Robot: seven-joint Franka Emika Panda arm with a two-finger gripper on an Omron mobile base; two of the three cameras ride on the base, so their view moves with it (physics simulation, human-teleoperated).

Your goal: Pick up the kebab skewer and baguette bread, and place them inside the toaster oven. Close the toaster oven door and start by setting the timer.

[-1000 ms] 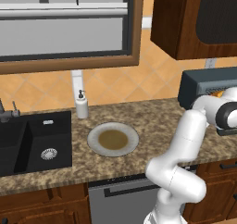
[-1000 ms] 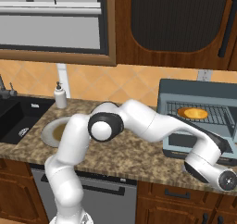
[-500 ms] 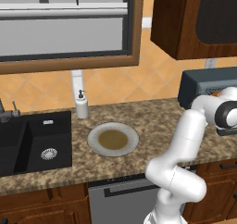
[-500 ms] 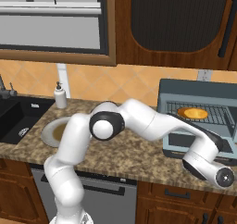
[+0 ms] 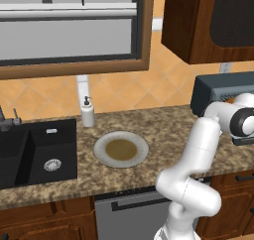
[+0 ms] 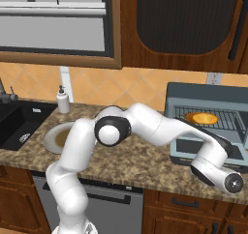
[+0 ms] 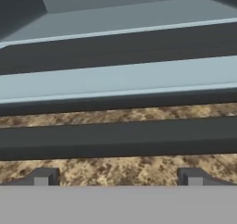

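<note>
Blue-grey oven [image 6: 193,95] stands open, baguette [image 6: 202,118] on its rack; no writing legible; gripper [image 7: 117,174] spread wide, empty.

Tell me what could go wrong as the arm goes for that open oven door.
1. The gripper stands open with the toaster oven door handle bar just ahead; a low approach might push it instead of catching it.
2. The baguette bread lies on the rack; a hard slam might jolt it.

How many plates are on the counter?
1. The grey plate lies on the granite counter between the black sink and the toaster oven. Others may hide behind the arm.
</note>
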